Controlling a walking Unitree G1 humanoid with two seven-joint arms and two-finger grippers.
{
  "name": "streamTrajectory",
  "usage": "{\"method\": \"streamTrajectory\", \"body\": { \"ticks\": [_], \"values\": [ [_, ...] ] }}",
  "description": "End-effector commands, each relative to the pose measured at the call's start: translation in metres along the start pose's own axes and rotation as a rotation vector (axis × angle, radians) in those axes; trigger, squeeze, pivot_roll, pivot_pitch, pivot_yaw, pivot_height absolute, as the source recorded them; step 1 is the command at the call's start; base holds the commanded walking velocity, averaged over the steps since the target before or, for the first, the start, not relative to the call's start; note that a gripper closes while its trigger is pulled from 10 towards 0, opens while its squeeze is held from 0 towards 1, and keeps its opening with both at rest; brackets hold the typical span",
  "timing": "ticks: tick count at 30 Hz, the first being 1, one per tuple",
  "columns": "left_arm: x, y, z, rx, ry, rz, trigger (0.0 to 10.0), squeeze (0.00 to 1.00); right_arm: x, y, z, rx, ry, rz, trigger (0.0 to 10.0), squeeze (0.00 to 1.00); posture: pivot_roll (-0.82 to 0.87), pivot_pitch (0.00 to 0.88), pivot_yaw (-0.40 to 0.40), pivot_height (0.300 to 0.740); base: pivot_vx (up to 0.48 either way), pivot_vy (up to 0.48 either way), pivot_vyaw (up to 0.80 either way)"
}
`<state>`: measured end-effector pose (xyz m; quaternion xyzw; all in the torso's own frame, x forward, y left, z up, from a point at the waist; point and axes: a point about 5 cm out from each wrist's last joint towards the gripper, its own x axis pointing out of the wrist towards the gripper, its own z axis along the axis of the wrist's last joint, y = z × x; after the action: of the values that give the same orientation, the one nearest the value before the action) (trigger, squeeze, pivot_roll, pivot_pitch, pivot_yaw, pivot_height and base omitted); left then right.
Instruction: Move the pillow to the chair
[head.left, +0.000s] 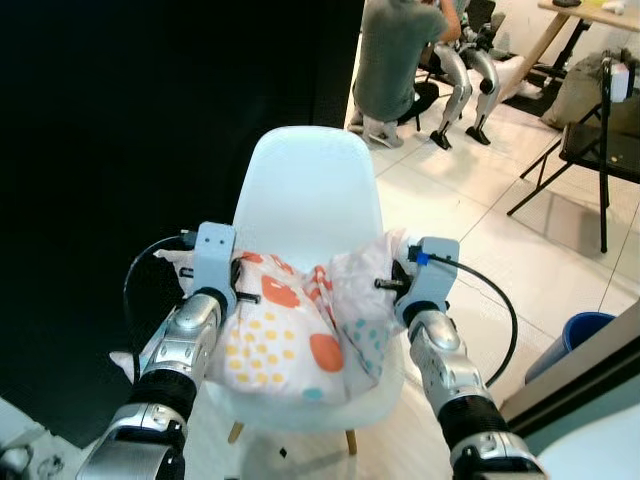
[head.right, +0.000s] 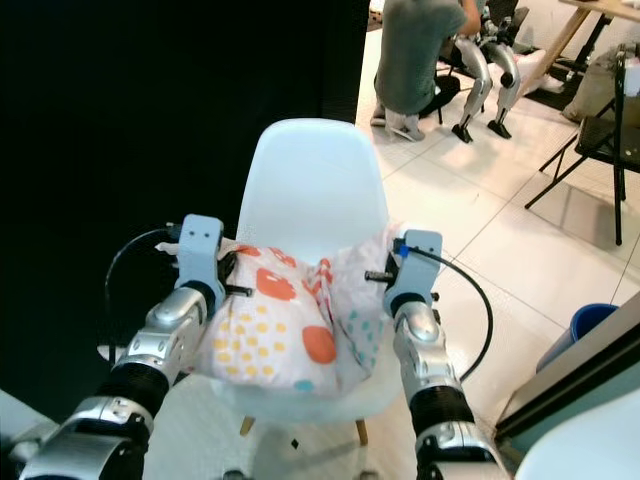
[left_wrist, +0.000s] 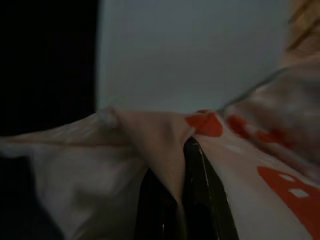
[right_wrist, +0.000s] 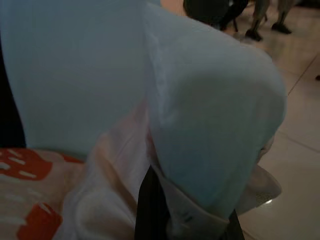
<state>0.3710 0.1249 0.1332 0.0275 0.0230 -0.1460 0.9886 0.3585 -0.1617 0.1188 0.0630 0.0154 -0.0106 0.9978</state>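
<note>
A white pillow (head.left: 290, 335) with orange, yellow and teal spots rests on the seat of a pale blue shell chair (head.left: 305, 185). My left gripper (head.left: 228, 272) is shut on the pillow's left corner; the cloth (left_wrist: 165, 150) folds between its black fingers (left_wrist: 200, 190). On the other side, my right gripper (head.left: 392, 275) is shut on the pillow's right corner, whose fabric (right_wrist: 210, 130) drapes over its fingers (right_wrist: 150, 205). Both arms reach forward from the near side of the chair, one at each edge of the seat.
A black wall (head.left: 150, 120) stands behind and left of the chair. A person (head.left: 395, 55) crouches at the back beside another robot's legs (head.left: 465, 85). Folding chair legs (head.left: 570, 170) and a blue bin (head.left: 585, 330) stand on the right on the tiled floor.
</note>
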Motion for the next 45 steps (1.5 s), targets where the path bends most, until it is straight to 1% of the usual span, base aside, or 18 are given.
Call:
{"method": "streamTrajectory", "body": {
  "ticks": [1,4,7,11,13,14,16,18,21,23,27,32,37,40,42,43,44,45],
  "values": [
    [0.008,-0.026,0.031,0.014,-0.137,-0.158,10.0,0.00,0.005,0.005,0.024,0.018,-0.104,0.025,10.0,0.00,0.05,0.085,-0.042,0.615,0.000,0.000,0.00],
    [0.010,-0.043,0.052,0.065,-0.218,-0.304,10.0,0.00,0.008,0.005,0.033,0.080,-0.126,0.027,10.0,0.00,0.05,0.086,-0.044,0.615,0.000,0.000,0.00],
    [0.014,-0.047,0.062,0.141,-0.243,-0.353,10.0,0.00,0.009,0.006,0.033,0.107,-0.136,0.040,10.0,0.00,0.06,0.095,-0.039,0.615,0.000,0.000,0.00],
    [0.019,-0.032,0.065,0.206,-0.232,-0.282,10.0,0.00,0.007,0.006,0.020,0.124,-0.106,0.031,10.0,0.00,0.07,0.103,-0.016,0.615,0.000,0.000,0.00],
    [0.019,-0.021,0.064,0.204,-0.230,-0.220,10.0,0.00,0.006,0.006,0.018,0.117,-0.110,0.033,10.0,0.00,0.07,0.116,-0.002,0.615,0.000,0.000,0.00],
    [0.019,-0.021,0.064,0.204,-0.230,-0.220,10.0,0.00,0.006,0.006,0.018,0.117,-0.110,0.033,10.0,0.00,0.07,0.116,-0.002,0.615,0.000,0.000,0.00],
    [0.015,0.004,0.057,0.203,-0.237,-0.031,10.0,0.00,0.006,0.004,0.019,0.111,-0.129,0.030,10.0,0.00,0.06,0.134,-0.003,0.615,0.000,0.000,0.00],
    [0.008,0.023,0.042,0.192,-0.217,0.084,10.0,0.00,0.004,0.003,0.017,0.114,-0.135,0.031,10.0,0.00,0.06,0.142,-0.010,0.605,0.000,0.000,0.00],
    [-0.001,0.035,0.018,0.178,-0.143,0.117,10.0,0.00,0.004,0.004,0.011,0.072,-0.114,0.045,10.0,0.00,0.06,0.151,-0.015,0.591,0.000,0.000,0.00],
    [-0.006,0.038,0.005,0.162,-0.105,0.109,10.0,0.00,0.003,0.008,0.009,0.037,-0.111,0.068,10.0,0.00,0.06,0.160,-0.021,0.591,0.000,0.000,0.00],
    [-0.008,0.041,-0.004,0.156,-0.062,0.124,10.0,0.00,0.005,0.013,0.010,0.041,-0.110,0.087,10.0,0.00,0.05,0.166,-0.026,0.591,0.000,0.000,0.00],
    [-0.008,0.038,-0.013,0.212,-0.019,0.127,10.0,0.00,0.013,0.017,0.020,0.040,-0.134,0.093,10.0,0.00,0.04,0.185,-0.032,0.591,0.000,0.000,0.00],
    [-0.007,0.034,-0.017,0.228,0.003,0.128,10.0,0.00,0.017,0.017,0.024,0.038,-0.143,0.087,10.0,0.00,0.02,0.196,-0.033,0.591,0.000,0.000,0.00],
    [-0.011,0.032,-0.034,0.184,0.094,0.116,10.0,0.00,0.017,0.009,0.007,0.000,-0.042,0.033,10.0,0.00,0.00,0.207,-0.029,0.591,0.000,0.000,0.00],
    [-0.016,0.036,-0.045,0.196,0.162,0.155,10.0,0.00,0.014,0.003,-0.003,-0.015,0.003,0.016,10.0,0.00,0.00,0.208,-0.028,0.591,0.000,0.000,0.00],
    [-0.016,0.036,-0.045,0.196,0.162,0.155,10.0,0.00,0.014,0.003,-0.003,-0.015,0.003,0.016,10.0,0.00,0.00,0.208,-0.028,0.591,0.000,0.000,0.00],
    [-0.018,0.037,-0.050,0.199,0.177,0.165,10.0,0.20,0.013,0.000,-0.004,-0.007,-0.005,0.006,10.0,0.86,0.00,0.208,-0.027,0.591,0.000,0.000,0.00],
    [-0.025,0.046,-0.054,0.188,0.181,0.221,10.0,1.00,0.009,-0.006,-0.013,-0.017,0.023,-0.012,10.0,1.00,0.00,0.208,-0.028,0.591,0.000,0.000,0.00]
  ]
}}
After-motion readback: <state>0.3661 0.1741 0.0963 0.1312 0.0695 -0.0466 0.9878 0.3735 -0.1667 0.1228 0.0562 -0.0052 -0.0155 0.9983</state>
